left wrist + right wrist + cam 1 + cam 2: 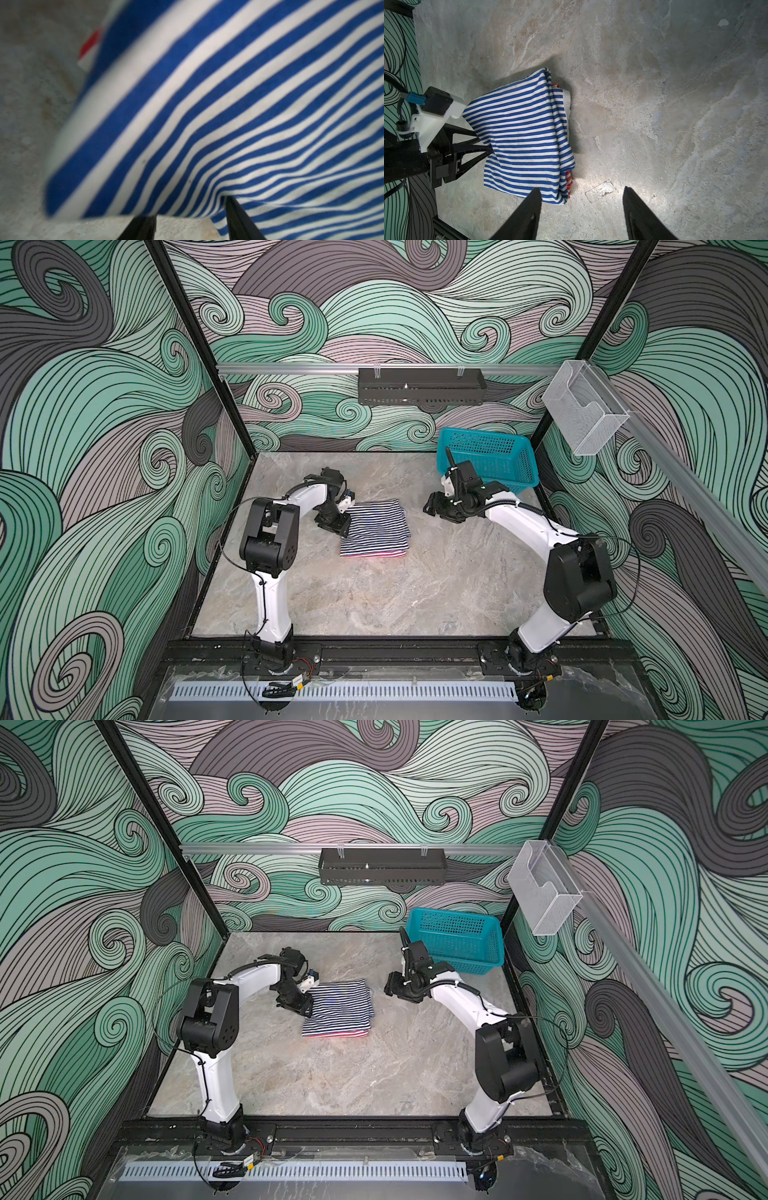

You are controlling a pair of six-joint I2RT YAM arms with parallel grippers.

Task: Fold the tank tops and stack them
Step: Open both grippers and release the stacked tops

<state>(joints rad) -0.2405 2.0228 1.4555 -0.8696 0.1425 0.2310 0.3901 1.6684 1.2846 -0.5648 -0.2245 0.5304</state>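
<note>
The navy-and-white tank top (376, 526) (338, 1006) lies folded mid-table on top of the red-and-white tank top (365, 556), of which only a thin red edge shows (568, 182) (90, 47). My left gripper (343, 529) (187, 207) is at the stack's left edge. Its jaws stand apart, and the navy fabric (228, 104) drapes over and hides only one fingertip. My right gripper (430, 506) (581, 189) hovers to the right of the stack, open over bare table with nothing between its fingers.
A teal mesh basket (498, 464) (461, 946) stands at the back right, just behind the right arm. A black tray (419, 385) and a clear holder (582, 410) hang on the walls. Marble table surface extends in front of the stack.
</note>
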